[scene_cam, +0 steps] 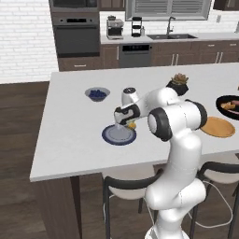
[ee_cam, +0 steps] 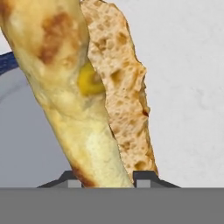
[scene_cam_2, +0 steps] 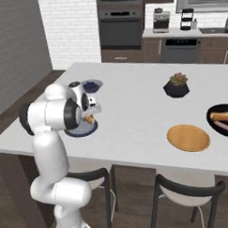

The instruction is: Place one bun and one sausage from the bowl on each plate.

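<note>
Pinching the bun point(ee_cam: 87, 100), the gripper point(ee_cam: 107, 177) hangs over the blue plate's point(scene_cam: 113, 136) right edge. Let go here, and the bun might roll off, though I can't see clearly.

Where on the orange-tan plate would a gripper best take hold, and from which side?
Probably at the rim of the orange-tan plate, on its front edge facing the stools, coming in low from that side. The plate lies flat on the counter, so only its thin edge offers a pinch. Its right side sits close to the black bowl; the front is free.
</note>
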Controlling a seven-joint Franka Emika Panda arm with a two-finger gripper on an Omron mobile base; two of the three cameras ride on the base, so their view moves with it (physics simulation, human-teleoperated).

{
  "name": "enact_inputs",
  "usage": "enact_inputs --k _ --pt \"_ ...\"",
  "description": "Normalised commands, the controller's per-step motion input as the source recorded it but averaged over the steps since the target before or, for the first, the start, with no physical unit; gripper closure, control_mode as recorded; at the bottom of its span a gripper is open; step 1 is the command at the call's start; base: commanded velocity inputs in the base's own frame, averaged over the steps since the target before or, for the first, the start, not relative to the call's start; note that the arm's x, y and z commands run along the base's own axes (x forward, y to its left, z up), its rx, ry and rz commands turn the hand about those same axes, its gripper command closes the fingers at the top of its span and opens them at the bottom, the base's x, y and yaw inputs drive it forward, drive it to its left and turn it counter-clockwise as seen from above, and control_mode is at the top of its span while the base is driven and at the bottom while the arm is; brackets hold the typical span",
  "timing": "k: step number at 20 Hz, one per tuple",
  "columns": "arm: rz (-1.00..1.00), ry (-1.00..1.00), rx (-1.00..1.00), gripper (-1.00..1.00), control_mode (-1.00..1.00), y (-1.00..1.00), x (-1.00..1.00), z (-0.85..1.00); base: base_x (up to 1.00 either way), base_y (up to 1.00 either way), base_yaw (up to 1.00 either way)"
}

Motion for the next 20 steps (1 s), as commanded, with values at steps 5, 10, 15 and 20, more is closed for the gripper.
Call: enact_inputs --k 5,10,15,20 --pt "0.00 0.09 0.03 -1.00 -1.00 0.37 0.28 -0.31 0.00 0.00 0.00" --pt "0.00 0.00 0.00 -1.00 -1.00 0.00 0.00 0.00 0.00 0.00 0.00" --pt "0.00 -0.07 0.00 -1.00 -1.00 0.00 -0.22 0.42 0.00 0.00 0.00" --pt "-0.15 -0.13 0.09 -1.00 -1.00 -0.64 -1.00 0.45 0.00 0.00 0.00"
